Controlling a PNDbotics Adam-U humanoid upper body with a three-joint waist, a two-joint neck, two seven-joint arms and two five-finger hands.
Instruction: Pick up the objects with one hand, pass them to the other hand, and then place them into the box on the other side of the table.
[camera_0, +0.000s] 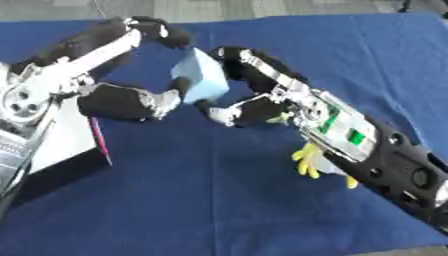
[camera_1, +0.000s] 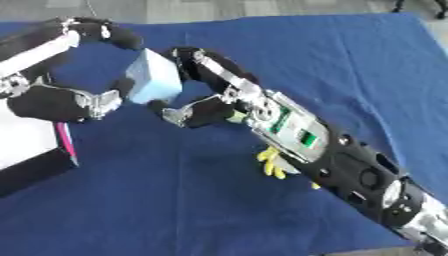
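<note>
Through my left eye, the light blue block (camera_0: 201, 75) sits above the middle of the picture, toward twelve o'clock, raised off the blue cloth (camera_0: 219, 200) and caught between my two hands. My left hand (camera_0: 131, 100) comes in from nine o'clock: one black finger arches over the top toward the block's upper left corner, and the thumb side lies under it at its seven o'clock, so my fingers curl round the block from the left. My right hand (camera_0: 249, 90) reaches in from four o'clock, its forearm running down to the lower right corner. Its fingers wrap the block's right face, and its thumb tip sits just below the block at six o'clock. Both hands are touching the block at once. At my right forearm's seven o'clock, partly hidden beneath it, a yellow thing (camera_0: 306, 160) lies on the cloth; I see only yellow prongs and a pale part. At nine o'clock, a box (camera_0: 66, 140) with a white inside and a dark wall stands by my left arm, a pink strip along its edge.

Through my right eye, everything lies farther toward nine o'clock. The block (camera_1: 155, 77) is tilted, one corner pointing up toward twelve o'clock. My left hand (camera_1: 74, 102) closes on it from the left, my right hand (camera_1: 206, 80) from the right. The box (camera_1: 35, 150) shows at the left edge, and the yellow thing (camera_1: 273, 162) sits near the centre, under my right forearm.
</note>
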